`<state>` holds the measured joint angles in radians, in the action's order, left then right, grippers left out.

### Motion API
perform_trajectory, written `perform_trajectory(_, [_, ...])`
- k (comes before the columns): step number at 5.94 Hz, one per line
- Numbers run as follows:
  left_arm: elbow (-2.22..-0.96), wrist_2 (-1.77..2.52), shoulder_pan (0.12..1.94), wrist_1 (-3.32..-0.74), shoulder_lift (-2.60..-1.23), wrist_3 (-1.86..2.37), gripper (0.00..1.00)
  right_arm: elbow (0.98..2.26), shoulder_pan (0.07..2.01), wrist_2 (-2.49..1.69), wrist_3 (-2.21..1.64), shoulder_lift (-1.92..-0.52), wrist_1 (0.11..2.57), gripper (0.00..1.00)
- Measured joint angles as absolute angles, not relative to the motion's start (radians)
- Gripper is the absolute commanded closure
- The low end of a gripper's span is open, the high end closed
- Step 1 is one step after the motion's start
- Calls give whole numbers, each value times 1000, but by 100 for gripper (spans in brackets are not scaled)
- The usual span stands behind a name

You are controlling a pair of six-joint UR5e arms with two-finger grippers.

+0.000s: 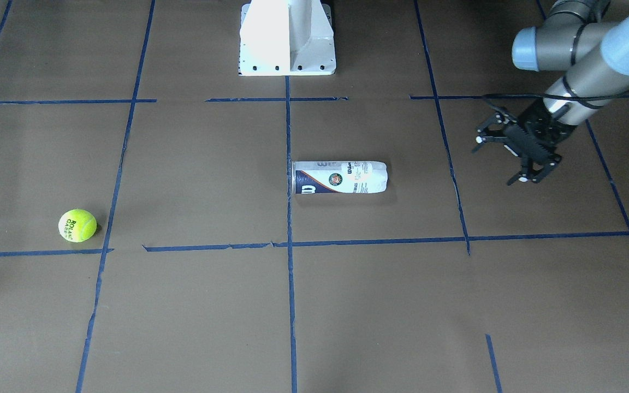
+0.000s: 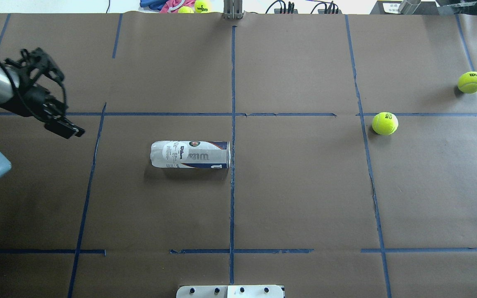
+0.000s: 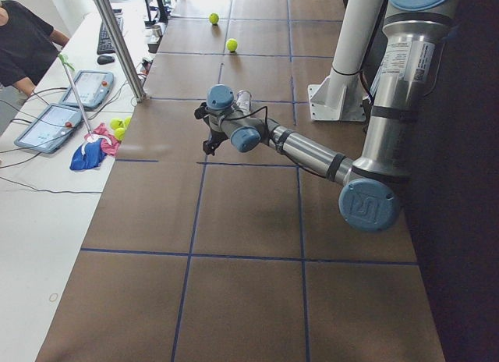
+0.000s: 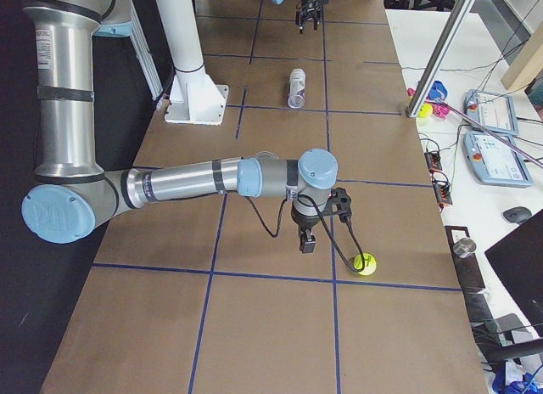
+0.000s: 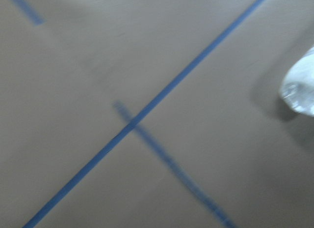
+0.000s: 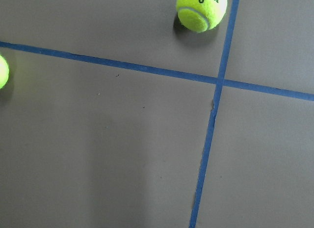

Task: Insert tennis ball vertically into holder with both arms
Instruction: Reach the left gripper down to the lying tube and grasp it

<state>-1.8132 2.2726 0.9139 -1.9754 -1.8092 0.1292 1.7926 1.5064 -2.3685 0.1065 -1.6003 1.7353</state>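
The tennis ball (image 1: 77,225), yellow-green with dark print, lies on the brown table; it also shows in the overhead view (image 2: 384,123) and at the right wrist view's left edge (image 6: 2,71). The holder (image 1: 339,177) lies on its side near the table's middle (image 2: 190,154); its closed end shows blurred in the left wrist view (image 5: 300,88). My left gripper (image 1: 497,161) is open and empty, above the table and well clear of the holder's closed end (image 2: 56,93). My right gripper (image 4: 318,224) hovers near the balls; it is open.
A second ball marked Wilson 3 (image 2: 471,82) lies beyond the tennis ball (image 6: 201,9). The white pedestal base (image 1: 287,38) stands at the robot's edge. Blue tape lines grid the table. More balls and cloth (image 2: 193,6) lie past the far edge.
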Motion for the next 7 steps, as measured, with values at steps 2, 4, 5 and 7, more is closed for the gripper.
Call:
perform_trajectory(2, [-1805,2229,781,-1903,-2002,85,0,1789,1503,-2368,105,-1584,1736,0])
perform_trajectory(4, [-1792,2020,660,-1677,-2168,-160,0,1786,1490,-2368,104,-1569,1736,0])
perform_trajectory(5, [-1750,1903,599,-1602,-2245,-249,0,1784,1483,-2379,103,-1566,1736,0])
perform_trajectory(7, [-1627,1786,522,-1562,-2364,-303,0,1783,1472,-2401,103,-1565,1736,0])
